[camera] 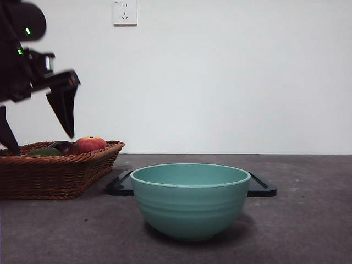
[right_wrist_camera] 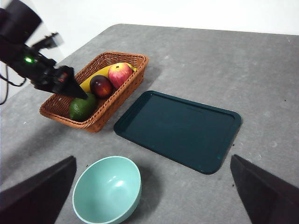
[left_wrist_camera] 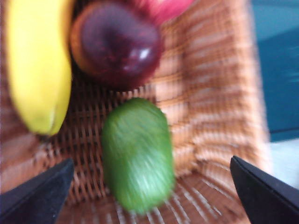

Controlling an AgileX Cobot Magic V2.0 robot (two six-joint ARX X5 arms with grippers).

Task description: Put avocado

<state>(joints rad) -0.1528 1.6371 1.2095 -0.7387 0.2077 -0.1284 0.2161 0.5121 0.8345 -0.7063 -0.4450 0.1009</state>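
Wicker basket near one edge of the grey surface, with banana, dark maroon fruit and red-orange fruit inside; dark green tray beside it; mint bowl nearby

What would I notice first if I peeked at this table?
Probably the basket of colourful fruit, with the left gripper hanging open right above the green avocado inside it. Next, the mint-green bowl at the front, and behind it the dark tray beside the basket.

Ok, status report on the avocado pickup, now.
Left gripper open, above the avocado in the basket. Right gripper open, waiting. Maroon fruit and banana close by.
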